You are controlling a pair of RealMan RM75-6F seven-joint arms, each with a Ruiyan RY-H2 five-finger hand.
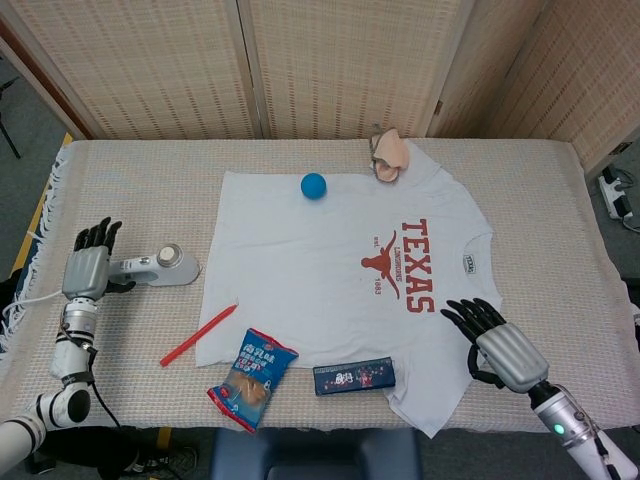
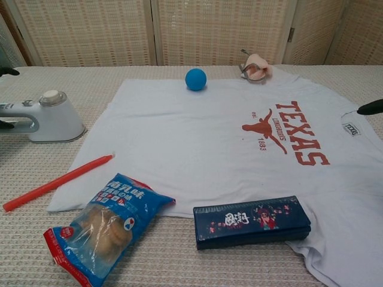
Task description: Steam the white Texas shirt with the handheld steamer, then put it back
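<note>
Woven tabletop — steamer (image 1: 160, 268) standing beside the shirt (image 1: 340, 280), left hand (image 1: 86, 268) and right hand (image 1: 505, 352) fingers spread, empty.

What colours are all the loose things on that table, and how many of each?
White: 2, the shirt and the steamer.
Blue: 3, the ball, the snack bag and the dark pencil case.
Red: 1, the candle.
Pink: 1, the clip at the shirt's top edge.
Total: 7.

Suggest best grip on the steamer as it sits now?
Grip the steamer by its handle, probably coming from the left: the handle sticks out sideways toward the left hand, which is open beside it, while the body sits flat on the table.
</note>
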